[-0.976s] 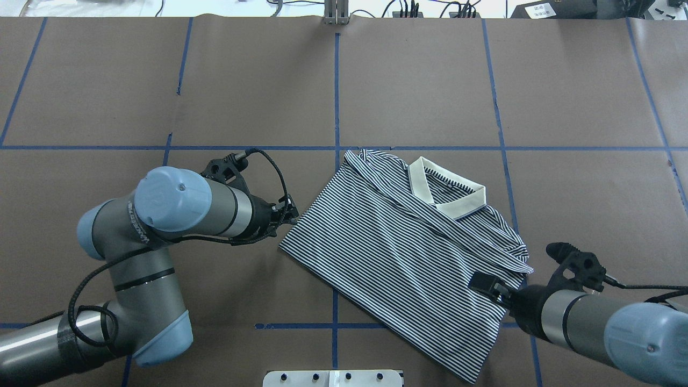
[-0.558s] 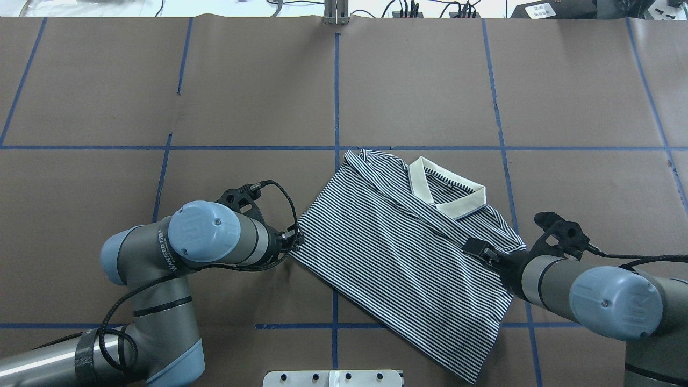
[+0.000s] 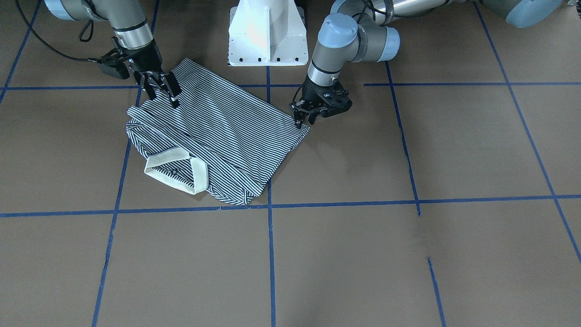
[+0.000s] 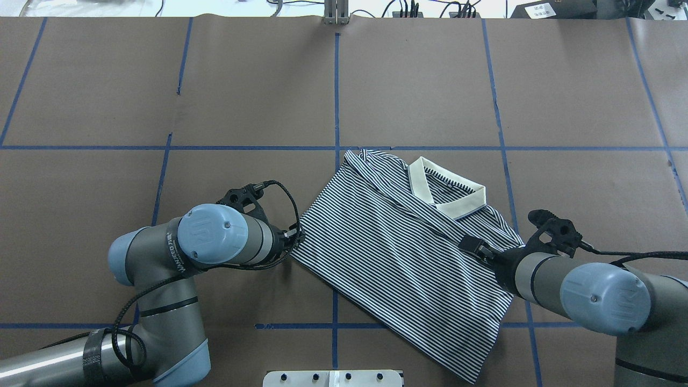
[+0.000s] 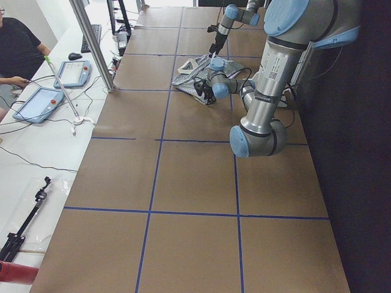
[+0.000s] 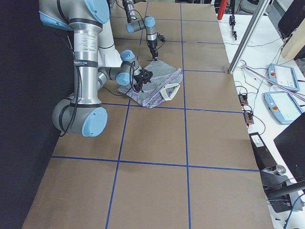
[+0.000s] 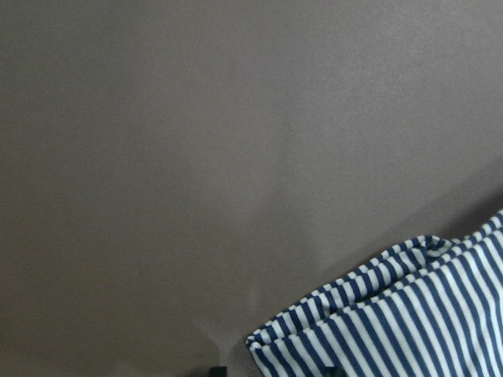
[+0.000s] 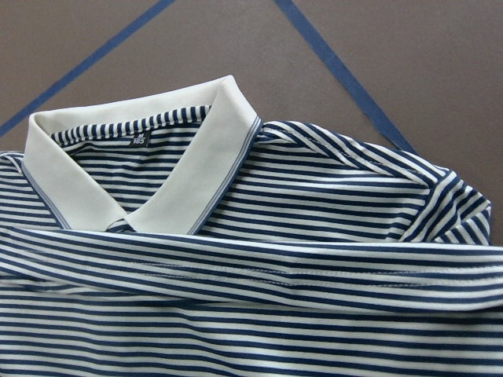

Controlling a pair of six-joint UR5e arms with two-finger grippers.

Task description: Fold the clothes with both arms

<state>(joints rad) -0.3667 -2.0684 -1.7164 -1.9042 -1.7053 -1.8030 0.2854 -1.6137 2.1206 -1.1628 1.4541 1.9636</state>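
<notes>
A striped polo shirt (image 4: 398, 258) lies flat on the brown paper-covered desk (image 4: 242, 80), turned at an angle. Its cream collar (image 4: 462, 201) is on the side of the shirt away from the robot and its hem is on the near side. The sleeves are tucked in, so the cloth makes a rough four-cornered shape. Blue tape lines (image 4: 336, 97) run under and around the shirt, and the white pedestal (image 3: 267, 36) stands just beyond its hem end.

The left gripper (image 3: 303, 119) points down at the shirt's corner on the robot's left, its tips right at the cloth's edge. The left wrist camera shows that layered corner (image 7: 409, 314) low in the frame, with only dark slivers of the fingers at the bottom border. This gripper has not yet closed on the cloth.

The right gripper (image 3: 163, 93) is at the opposite edge of the shirt, on the robot's right, just hem-ward of the shoulder. Its two fingers are spread apart over the stripes and have hold of nothing. The right wrist camera looks across a raised fold of the shirt (image 8: 275, 298) toward the collar (image 8: 63, 173), where a small label shows inside the neck.

In the side views the shirt (image 5: 189, 73) sits far down the desk between the two arms, with the collar (image 6: 170, 91) standing up as a pale loop
</notes>
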